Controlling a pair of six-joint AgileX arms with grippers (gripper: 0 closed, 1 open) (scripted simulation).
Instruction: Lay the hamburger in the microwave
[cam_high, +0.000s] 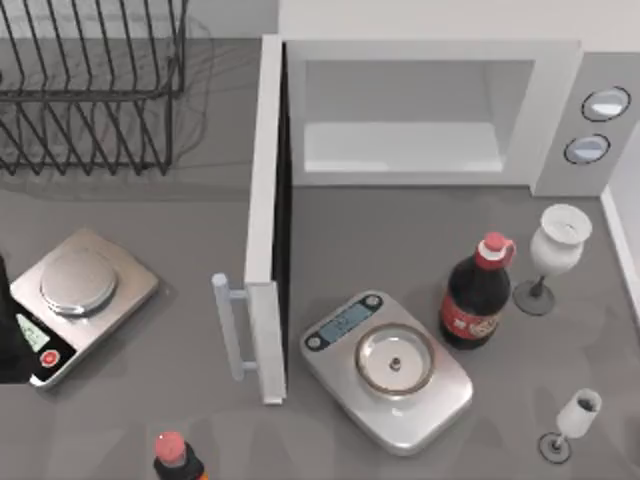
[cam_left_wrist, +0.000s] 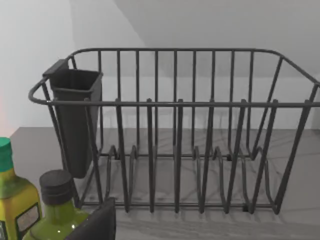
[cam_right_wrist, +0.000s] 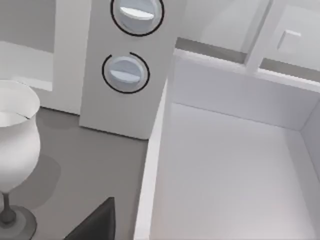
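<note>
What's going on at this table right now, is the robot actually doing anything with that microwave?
Nothing is being handled at this moment. The microwave stands at the back of the table with its door swung wide open and its cavity empty. No hamburger is in sight. In front of it sit a silver kitchen scale, a cola bottle and two white goblets. A second scale lies at the left, near a wire dish rack.

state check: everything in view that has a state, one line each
microwave: door swung fully open, cavity empty
scale in front of the microwave: a round lid on its plate
scale at left: nothing on its plate
cola bottle: upright, capped
large goblet: upright
small goblet: upright
dish rack: no dishes in it
</note>
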